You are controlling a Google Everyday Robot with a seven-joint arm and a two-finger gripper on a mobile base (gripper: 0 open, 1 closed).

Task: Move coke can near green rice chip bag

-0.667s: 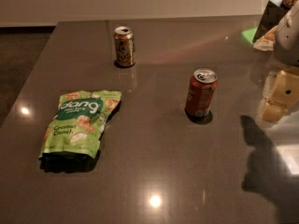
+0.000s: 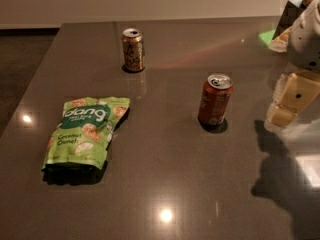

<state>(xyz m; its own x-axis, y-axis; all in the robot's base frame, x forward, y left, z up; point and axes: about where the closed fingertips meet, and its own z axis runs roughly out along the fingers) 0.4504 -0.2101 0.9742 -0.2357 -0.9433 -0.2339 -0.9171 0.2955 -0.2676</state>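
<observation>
My gripper (image 2: 289,101), at the right edge beside the coke can (image 2: 215,100), looks like smooth cream plastic. That can is glossy red metal with a bright silver top. The gold can (image 2: 133,49) is shiny metal too. The green rice chip bag (image 2: 86,130) is crinkled, slightly glossy film. The table (image 2: 165,184) is dark, polished and mirror-like.
</observation>
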